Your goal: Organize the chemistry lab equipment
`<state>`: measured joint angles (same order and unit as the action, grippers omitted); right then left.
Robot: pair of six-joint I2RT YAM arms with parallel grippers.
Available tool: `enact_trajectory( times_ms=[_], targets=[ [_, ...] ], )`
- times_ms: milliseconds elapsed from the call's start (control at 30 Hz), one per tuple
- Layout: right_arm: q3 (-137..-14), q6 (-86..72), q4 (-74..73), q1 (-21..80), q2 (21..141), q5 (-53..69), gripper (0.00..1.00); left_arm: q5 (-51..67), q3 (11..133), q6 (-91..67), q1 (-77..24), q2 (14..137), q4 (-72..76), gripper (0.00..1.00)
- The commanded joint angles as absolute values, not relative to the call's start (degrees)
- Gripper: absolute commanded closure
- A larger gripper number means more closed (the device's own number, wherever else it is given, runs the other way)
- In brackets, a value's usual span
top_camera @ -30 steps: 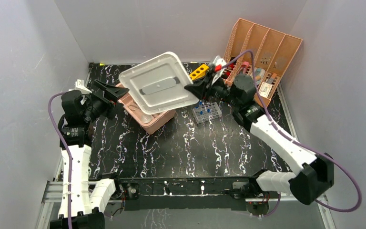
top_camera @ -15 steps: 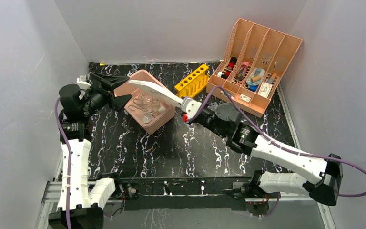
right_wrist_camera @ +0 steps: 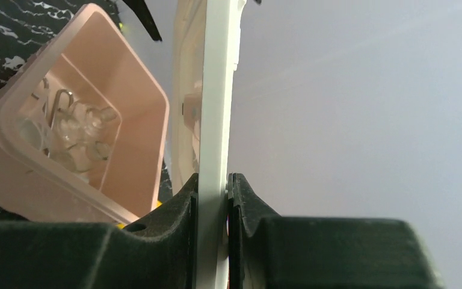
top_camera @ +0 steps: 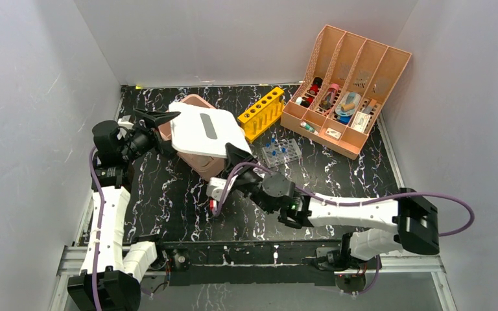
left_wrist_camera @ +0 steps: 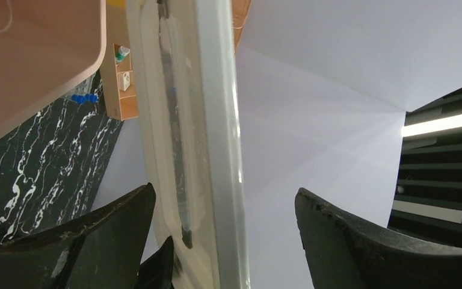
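the right gripper [right_wrist_camera: 213,180] pinches the near edge of the flat white plastic lid [right_wrist_camera: 213,90]; its jaws are narrow, with one pad on each face. the lid sits tilted over the large pink plastic tub [right_wrist_camera: 138,150] and covers it in part. the left gripper [left_wrist_camera: 225,192] stands wide and straddles the lid's far edge without closing on it. small clear glass beakers [right_wrist_camera: 78,129] and thin metal wire tongs [right_wrist_camera: 60,99] lie inside the tub, which stands on the black marbled table [top_camera: 233,201].
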<state>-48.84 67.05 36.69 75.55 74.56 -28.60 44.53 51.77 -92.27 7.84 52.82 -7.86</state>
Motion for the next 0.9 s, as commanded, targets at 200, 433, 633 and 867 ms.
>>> enact_trajectory(
  times_ms=[200,433,633,867],
  targets=[
    [-51.50,85.40,60.08,82.54,80.62,-33.05,1.00,50.58,49.37,-94.09,7.74,51.96,-4.19,0.48],
    [-52.40,84.97,62.37,82.71,81.90,-36.86,0.89,51.95,46.82,-92.84,7.73,51.06,0.05,1.00],
    [-50.16,80.59,64.33,82.70,79.54,-41.94,0.46,48.99,47.76,-89.84,7.73,49.71,3.54,1.00],
    [-40.40,78.39,68.88,82.87,69.13,-47.68,0.25,46.78,46.08,-94.54,7.73,51.20,14.16,1.00]
  ],
)
